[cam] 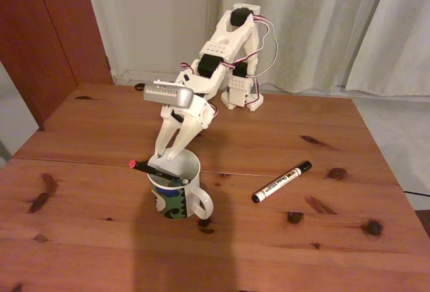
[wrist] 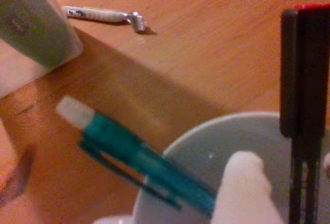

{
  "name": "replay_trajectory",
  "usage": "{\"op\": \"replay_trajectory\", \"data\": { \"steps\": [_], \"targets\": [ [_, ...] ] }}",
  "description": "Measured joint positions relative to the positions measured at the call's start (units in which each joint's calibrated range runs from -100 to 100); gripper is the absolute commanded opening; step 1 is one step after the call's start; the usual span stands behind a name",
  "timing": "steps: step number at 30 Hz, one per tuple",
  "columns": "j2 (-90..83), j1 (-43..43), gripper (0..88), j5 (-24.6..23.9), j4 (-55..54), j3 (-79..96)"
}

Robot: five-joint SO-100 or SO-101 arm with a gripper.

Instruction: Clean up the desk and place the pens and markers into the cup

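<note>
In the fixed view, the white arm reaches from its base at the upper middle of the frame down toward the cup (cam: 176, 195), which stands on the desk (cam: 80, 238) just left of the frame's centre, handle turned to the lower right. The hand (cam: 169, 160) points down over the cup's rim, its fingers close together, though whether they grip anything cannot be told. A thin black pen (cam: 149, 169) with a red end lies across the cup's left rim, red tip sticking out to the left. The white marker (cam: 281, 182) with its black cap lies on the desk well to the right of the cup.

In the wrist view, the cup (wrist: 206, 141) fills the lower right. A teal pen (wrist: 139, 159) leans on its rim, its pale end pointing to the upper left. The black pen (wrist: 304, 80) stands along the right edge. A white fingertip (wrist: 245, 188) shows at the bottom. A pale, slim object (wrist: 105, 17) lies on the desk (wrist: 206, 38) at the upper left.
</note>
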Motion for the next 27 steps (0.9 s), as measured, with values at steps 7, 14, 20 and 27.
{"op": "replay_trajectory", "data": {
  "steps": [7,14,20,27],
  "targets": [
    [-11.5,-4.3,12.3,-1.5,0.0,9.3],
    [-26.9,-9.4,12.3,-1.9,0.0,25.3],
    [-36.2,-13.6,12.9,-1.9,0.0,39.4],
    [-39.4,-16.4,12.3,-1.9,0.0,45.4]
  ]
}}
